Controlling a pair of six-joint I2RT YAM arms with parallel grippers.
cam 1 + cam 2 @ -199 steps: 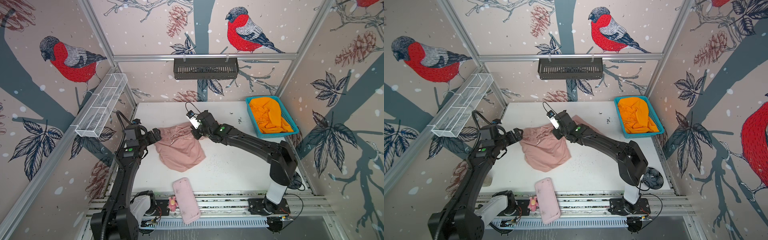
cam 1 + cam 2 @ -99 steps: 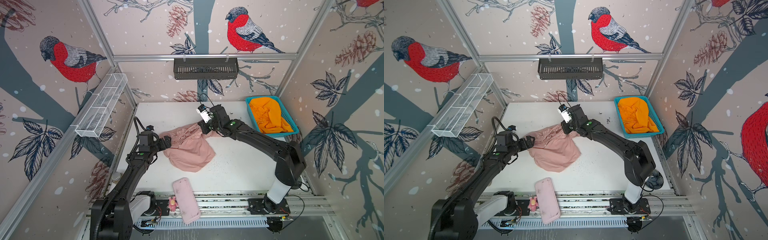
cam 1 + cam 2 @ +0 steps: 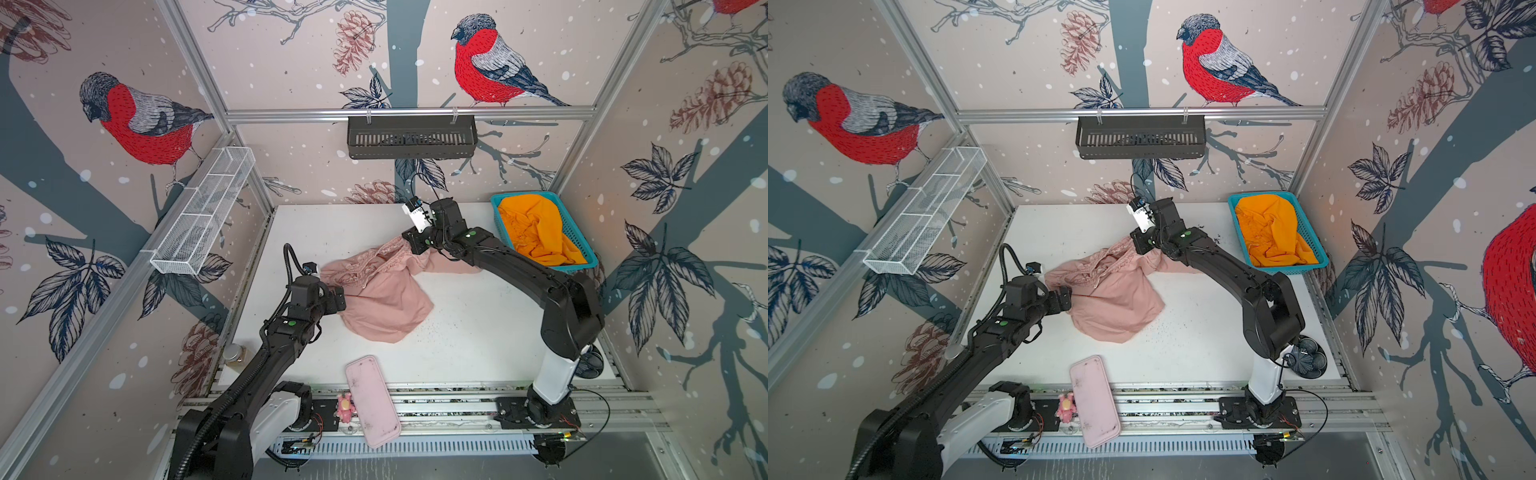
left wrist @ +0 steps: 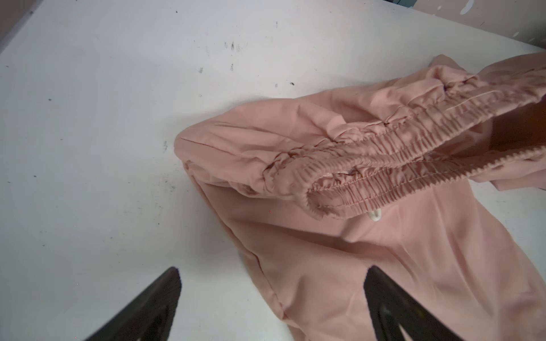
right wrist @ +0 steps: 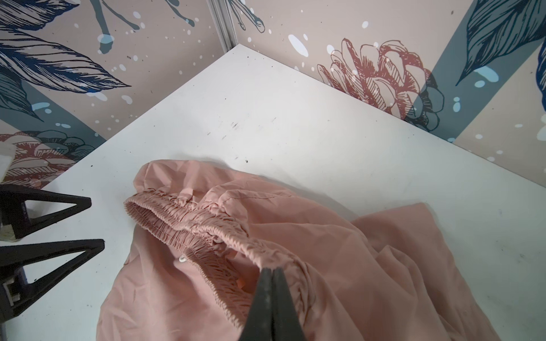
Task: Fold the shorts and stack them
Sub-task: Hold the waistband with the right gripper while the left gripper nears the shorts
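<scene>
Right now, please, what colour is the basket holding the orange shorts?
Teal; the basket shows best in a top view.

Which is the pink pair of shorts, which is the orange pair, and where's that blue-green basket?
pink shorts (image 3: 386, 303): in a top view, the smooth leg cloth.
orange shorts (image 3: 536, 232): in a top view, middle of the crumpled heap.
basket (image 3: 578, 239): in a top view, its mesh side wall.

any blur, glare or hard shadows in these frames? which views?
Left wrist view: left claw soft at the frame edge, pink shorts waistband sharp. Right wrist view: right claw tips slightly blurred, cloth crisp, soft shadow on the table beside it. Both top views: even light, no glare, sharp throughout; frame posts splay from the wide lens.
</scene>
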